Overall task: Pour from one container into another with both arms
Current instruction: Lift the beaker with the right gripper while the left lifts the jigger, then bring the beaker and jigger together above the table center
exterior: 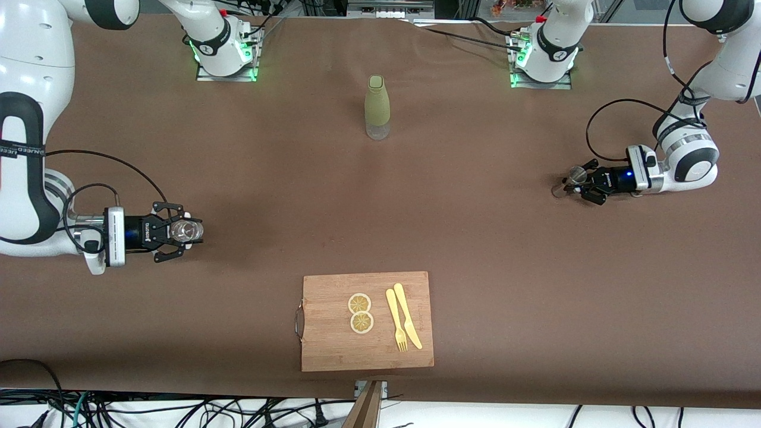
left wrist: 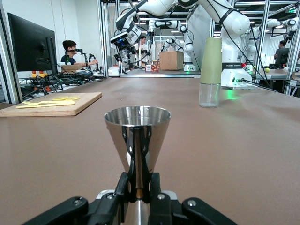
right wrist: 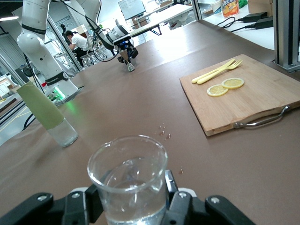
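Observation:
My right gripper (exterior: pixel 185 232) lies level, raised at the right arm's end of the table, shut on the tiny clear glass cup (exterior: pixel 186 230). In the right wrist view the cup (right wrist: pixel 127 180) stands upright between the black fingers of the right gripper (right wrist: pixel 132 194), with a little clear liquid in it. My left gripper (exterior: pixel 579 184) sits low at the left arm's end, shut on the silvery metal jigger (exterior: pixel 569 180). In the left wrist view the left gripper (left wrist: pixel 138 180) clamps the narrow waist of the jigger (left wrist: pixel 137 136), whose top cone opens upward. Its lower cone is hidden.
A tall olive-green bottle (exterior: pixel 377 107) stands mid-table toward the bases. A wooden cutting board (exterior: pixel 333 348) with a metal handle lies near the front edge, carrying two lemon slices (exterior: pixel 359 312) and a yellow fork and knife (exterior: pixel 403 324). A few small droplets (right wrist: pixel 164 132) dot the brown cloth.

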Controlling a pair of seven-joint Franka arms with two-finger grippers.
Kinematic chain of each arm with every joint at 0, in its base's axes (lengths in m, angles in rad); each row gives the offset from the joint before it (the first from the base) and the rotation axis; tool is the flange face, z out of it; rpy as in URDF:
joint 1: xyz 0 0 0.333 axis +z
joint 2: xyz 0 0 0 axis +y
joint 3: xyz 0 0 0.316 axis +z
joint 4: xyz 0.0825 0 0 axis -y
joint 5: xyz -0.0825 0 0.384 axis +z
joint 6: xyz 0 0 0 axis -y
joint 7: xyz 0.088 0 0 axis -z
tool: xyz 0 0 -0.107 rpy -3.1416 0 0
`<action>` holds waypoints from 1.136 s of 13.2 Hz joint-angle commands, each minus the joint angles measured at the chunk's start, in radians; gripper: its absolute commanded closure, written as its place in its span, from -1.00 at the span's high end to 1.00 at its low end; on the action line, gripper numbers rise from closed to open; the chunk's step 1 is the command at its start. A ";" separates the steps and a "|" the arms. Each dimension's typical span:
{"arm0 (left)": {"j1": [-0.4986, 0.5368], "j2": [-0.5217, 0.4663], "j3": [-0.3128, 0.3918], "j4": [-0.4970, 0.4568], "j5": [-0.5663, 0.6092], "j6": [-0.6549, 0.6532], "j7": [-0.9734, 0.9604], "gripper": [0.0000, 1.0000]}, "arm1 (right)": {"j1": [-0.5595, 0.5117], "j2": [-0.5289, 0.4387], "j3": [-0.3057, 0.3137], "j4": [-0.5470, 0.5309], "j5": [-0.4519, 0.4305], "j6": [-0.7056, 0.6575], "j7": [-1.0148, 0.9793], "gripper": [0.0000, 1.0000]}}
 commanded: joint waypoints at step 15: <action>-0.191 -0.082 -0.303 -0.013 -0.410 0.314 -0.102 -1.00 | 0.324 -0.057 0.006 -0.012 0.204 0.459 0.240 -0.40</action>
